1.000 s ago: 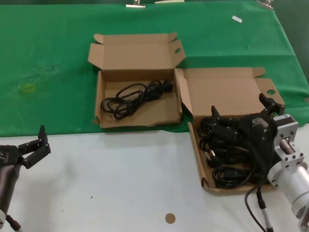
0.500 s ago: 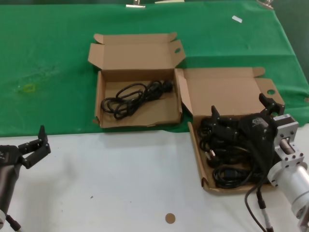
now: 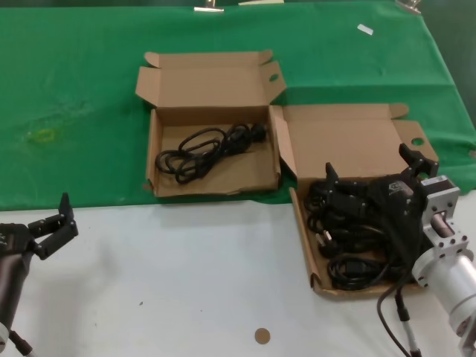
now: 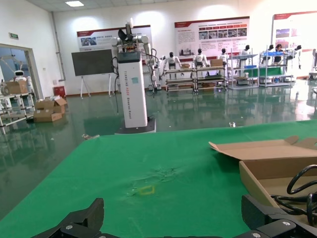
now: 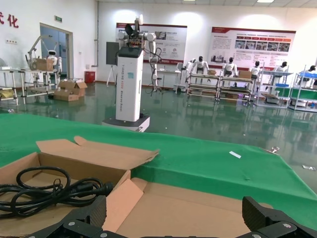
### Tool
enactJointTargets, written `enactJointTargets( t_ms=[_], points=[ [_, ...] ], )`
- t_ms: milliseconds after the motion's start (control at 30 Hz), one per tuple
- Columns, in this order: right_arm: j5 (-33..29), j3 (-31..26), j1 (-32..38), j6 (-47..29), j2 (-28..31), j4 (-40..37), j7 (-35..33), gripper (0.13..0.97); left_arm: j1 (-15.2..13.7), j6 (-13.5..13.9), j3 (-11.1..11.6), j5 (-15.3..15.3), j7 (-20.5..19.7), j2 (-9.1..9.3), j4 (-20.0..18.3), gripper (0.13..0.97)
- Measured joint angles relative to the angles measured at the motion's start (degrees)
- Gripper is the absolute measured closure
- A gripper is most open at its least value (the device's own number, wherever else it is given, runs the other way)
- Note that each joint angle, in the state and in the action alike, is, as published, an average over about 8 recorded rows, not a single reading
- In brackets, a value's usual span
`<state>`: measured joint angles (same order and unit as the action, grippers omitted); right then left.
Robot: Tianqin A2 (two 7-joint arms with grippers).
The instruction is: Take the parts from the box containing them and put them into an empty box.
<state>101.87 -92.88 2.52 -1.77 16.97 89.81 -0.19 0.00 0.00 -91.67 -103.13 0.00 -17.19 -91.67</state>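
Note:
The box containing the parts (image 3: pixel 303 239) lies at the right with its lid (image 3: pixel 349 141) open. Several black cord bundles (image 3: pixel 349 230) fill it. My right gripper (image 3: pixel 372 167) hovers open just above those cords, holding nothing; in the right wrist view its jaws (image 5: pixel 176 218) stand wide apart over the lid. The other box (image 3: pixel 152 160), open at the back centre, holds one cord bundle (image 3: pixel 208 149), which the right wrist view shows too (image 5: pixel 44 191). My left gripper (image 3: pixel 53 223) waits open over the white table at the front left, far from both boxes.
A green cloth (image 3: pixel 74 89) covers the back half and white tabletop (image 3: pixel 186 282) the front. A small brown disc (image 3: pixel 262 335) lies near the front edge. A yellow ring mark (image 3: pixel 43 135) is on the cloth at the left. My own cable (image 3: pixel 394 312) hangs by the right arm.

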Motion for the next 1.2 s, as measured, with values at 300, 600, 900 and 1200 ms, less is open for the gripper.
enactJointTargets(
  t_ms=[300, 600, 900, 1200],
  points=[
    [0.0, 0.0, 0.0, 0.0, 0.0, 0.0, 0.0, 0.129, 0.0, 0.0, 0.0, 0.0, 0.0, 0.0, 0.0, 0.132],
    [0.0, 0.0, 0.0, 0.0, 0.0, 0.0, 0.0, 0.129, 0.0, 0.0, 0.0, 0.0, 0.0, 0.0, 0.0, 0.132],
    [0.0, 0.0, 0.0, 0.0, 0.0, 0.0, 0.0, 0.129, 0.0, 0.0, 0.0, 0.0, 0.0, 0.0, 0.0, 0.132],
    [0.0, 0.0, 0.0, 0.0, 0.0, 0.0, 0.0, 0.129, 0.0, 0.0, 0.0, 0.0, 0.0, 0.0, 0.0, 0.132]
  ],
)
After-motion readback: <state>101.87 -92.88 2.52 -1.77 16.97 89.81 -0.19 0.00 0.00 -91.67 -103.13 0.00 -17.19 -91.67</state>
